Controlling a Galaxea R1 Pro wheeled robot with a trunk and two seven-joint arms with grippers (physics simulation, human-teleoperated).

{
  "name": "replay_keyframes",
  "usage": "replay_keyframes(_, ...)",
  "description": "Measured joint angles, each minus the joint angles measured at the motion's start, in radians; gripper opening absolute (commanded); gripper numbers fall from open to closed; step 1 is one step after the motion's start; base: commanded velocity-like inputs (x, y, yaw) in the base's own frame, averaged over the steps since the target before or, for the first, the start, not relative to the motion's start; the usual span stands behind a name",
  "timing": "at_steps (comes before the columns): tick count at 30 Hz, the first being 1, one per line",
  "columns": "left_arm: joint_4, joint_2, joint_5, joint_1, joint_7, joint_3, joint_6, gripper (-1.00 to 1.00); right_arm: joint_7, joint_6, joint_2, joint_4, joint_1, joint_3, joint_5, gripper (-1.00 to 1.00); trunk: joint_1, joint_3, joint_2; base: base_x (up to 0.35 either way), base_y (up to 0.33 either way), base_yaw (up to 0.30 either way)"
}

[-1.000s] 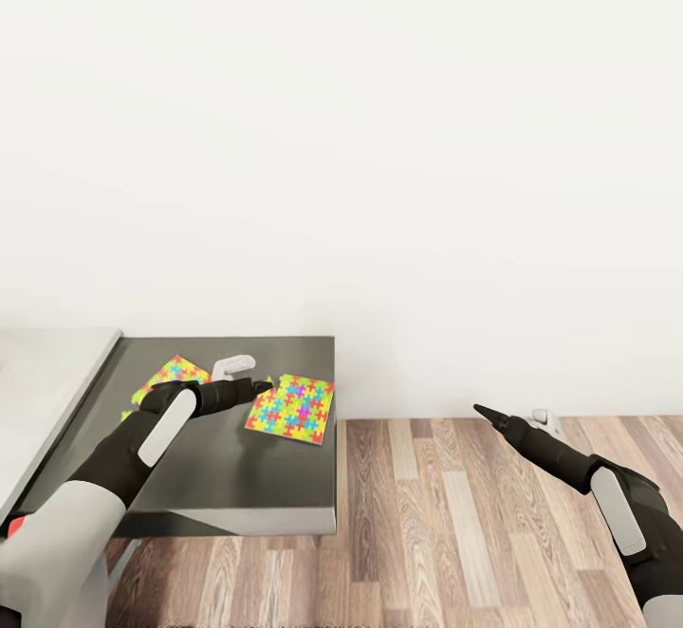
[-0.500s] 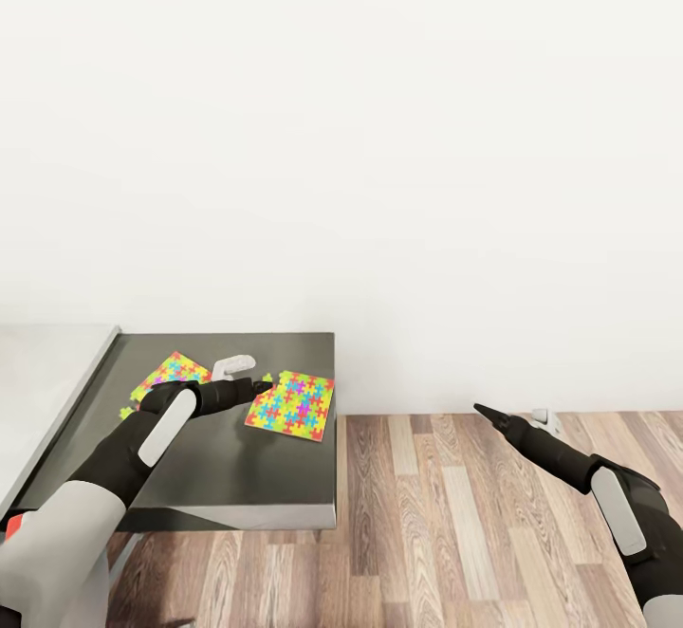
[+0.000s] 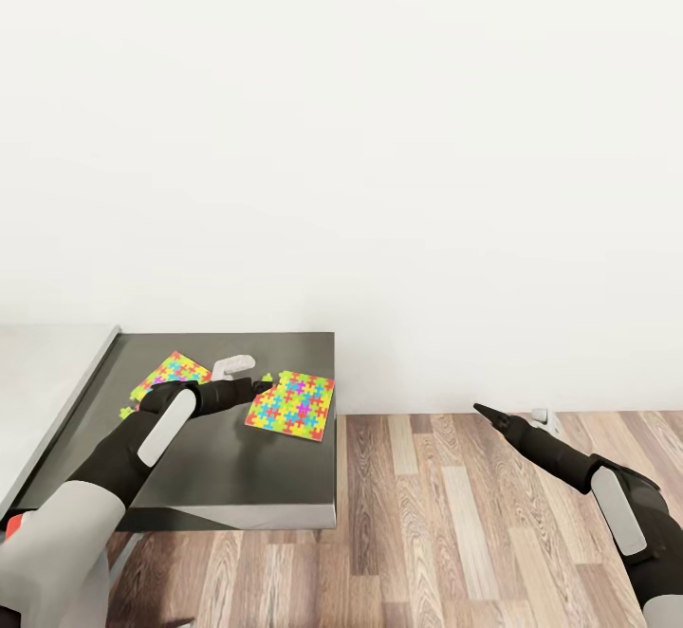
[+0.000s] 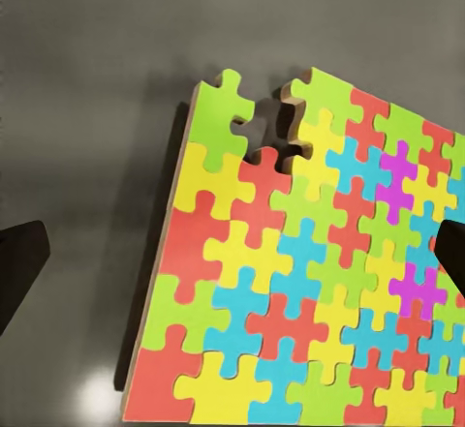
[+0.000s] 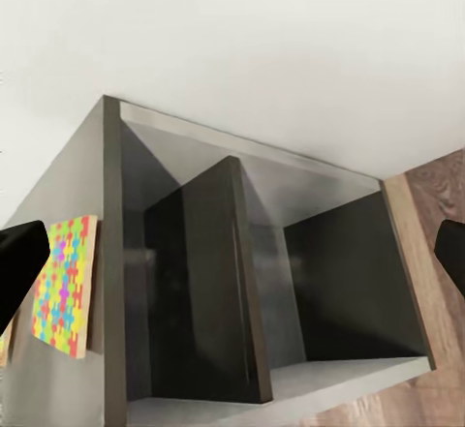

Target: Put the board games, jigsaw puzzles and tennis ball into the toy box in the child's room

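Over the dark table (image 3: 237,476), the left pincer (image 3: 264,385) spreads wide above a jigsaw puzzle (image 3: 291,407), holding nothing.

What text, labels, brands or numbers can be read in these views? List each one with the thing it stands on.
None: no words, numbers, brands or signs can be read here.
The jigsaw puzzle under the left gripper carries only coloured interlocking pieces, no print.
The second jigsaw puzzle on the table looks the same, too small to show any lettering.
The right gripper, wall and wood floor bear no markings.
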Motion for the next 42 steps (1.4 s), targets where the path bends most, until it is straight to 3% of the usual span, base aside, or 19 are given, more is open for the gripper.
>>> replay_keyframes(31, 0.0, 0.002, 0.005, 0.0, -0.003, 0.0, 0.002, 1.0, -0.003, 0.002, 0.0, -0.001, 0.0, 0.001, 0.0, 1.0, 0.0, -0.003, 0.0, 0.0, 0.0, 0.0)
replay_keyframes(42, 0.0, 0.002, -0.001, 0.0, -0.054, 0.0, 0.003, 1.0, -0.006, 0.002, 0.0, -0.001, 0.0, 0.001, 0.0, 1.0, 0.0, -0.02, 0.0, 0.0, 0.0, 0.0)
